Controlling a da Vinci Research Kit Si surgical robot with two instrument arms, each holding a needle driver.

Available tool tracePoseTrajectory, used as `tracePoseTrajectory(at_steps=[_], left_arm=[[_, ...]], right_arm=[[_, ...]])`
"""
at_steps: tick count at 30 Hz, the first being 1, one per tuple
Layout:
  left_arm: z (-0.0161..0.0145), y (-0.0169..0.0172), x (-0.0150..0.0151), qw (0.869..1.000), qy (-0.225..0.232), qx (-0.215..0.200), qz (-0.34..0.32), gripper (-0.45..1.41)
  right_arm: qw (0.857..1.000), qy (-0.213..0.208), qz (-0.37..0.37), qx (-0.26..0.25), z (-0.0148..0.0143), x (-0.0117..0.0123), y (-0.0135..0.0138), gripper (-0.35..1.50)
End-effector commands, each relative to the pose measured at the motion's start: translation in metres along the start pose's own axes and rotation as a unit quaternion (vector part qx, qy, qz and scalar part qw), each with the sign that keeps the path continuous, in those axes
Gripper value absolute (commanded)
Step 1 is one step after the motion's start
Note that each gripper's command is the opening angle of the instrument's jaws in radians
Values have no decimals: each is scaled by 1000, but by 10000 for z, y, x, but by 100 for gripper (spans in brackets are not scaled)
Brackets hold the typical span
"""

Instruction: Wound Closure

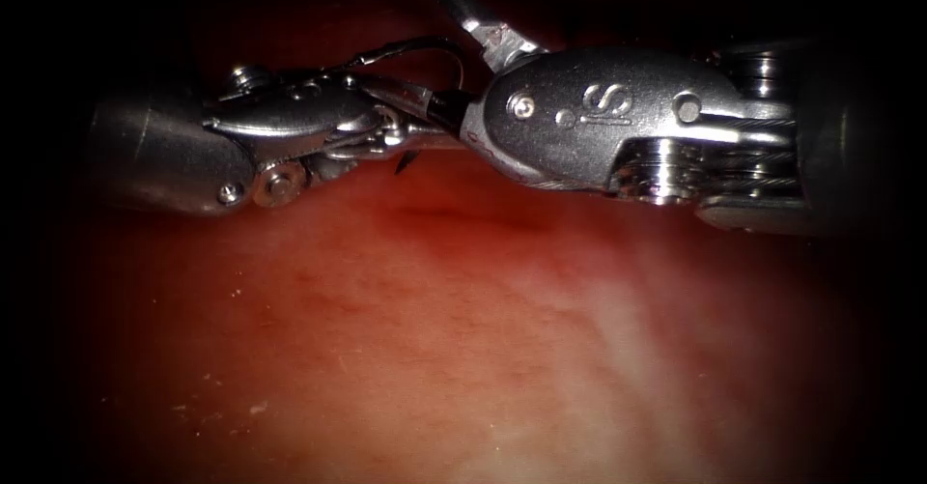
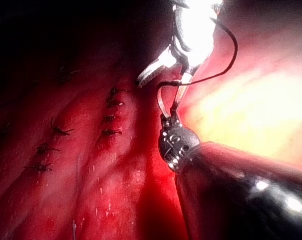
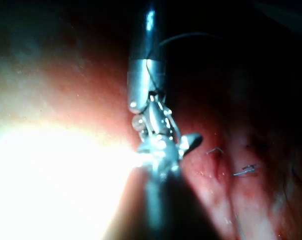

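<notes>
Arching above the spot where the two tools meet, the needle [image 1: 425, 54] sits in the upper middle of the endoscope view, clear of the tissue [image 1: 463, 329], its curve running from the left tool's tip up and over toward the right tool. A dark sharp end [image 1: 406, 162] pokes out just beneath the left tool's jaws. The left tool [image 1: 410, 117] comes in from the left edge with its jaws closed on the needle near one end of the curve. The right tool [image 1: 473, 107] enters from the right edge, its wrist marked with a stamped letter, and its jaws meet the left tool's tip; whether they are parted or closed I cannot tell. In the left wrist view, dark thread [image 2: 225, 60] loops from the brightly lit tool around to the jaws [image 2: 171, 107] of the nearer tool. Beside them on the tissue lie rows of finished stitches [image 2: 111, 115] with short dark tails.
</notes>
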Motion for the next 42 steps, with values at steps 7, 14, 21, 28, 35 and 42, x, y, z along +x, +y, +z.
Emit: tracePoseTrajectory(at_steps=[7,14,21,28,35,42], left_arm=[[7,2,-2,1000,0,-5,2,-45],[4,6,2,1000,-1,-8,3,-45],[2,7,2,1000,0,-10,5,-45],[1,11,1,1000,-1,-14,10,-40],[-9,10,9,1000,-8,-20,8,99],[-18,19,4,999,-38,-15,22,121]], right_arm=[[1000,-14,-15,-16,9,-5,-5,56],[1000,-14,-18,-18,11,-17,-5,47],[998,-16,-44,-43,5,-19,-10,-35],[997,-12,-61,-48,2,-16,-6,-35],[997,-14,-57,-45,-7,-26,10,-35],[998,-35,34,43,0,-46,30,-35]])
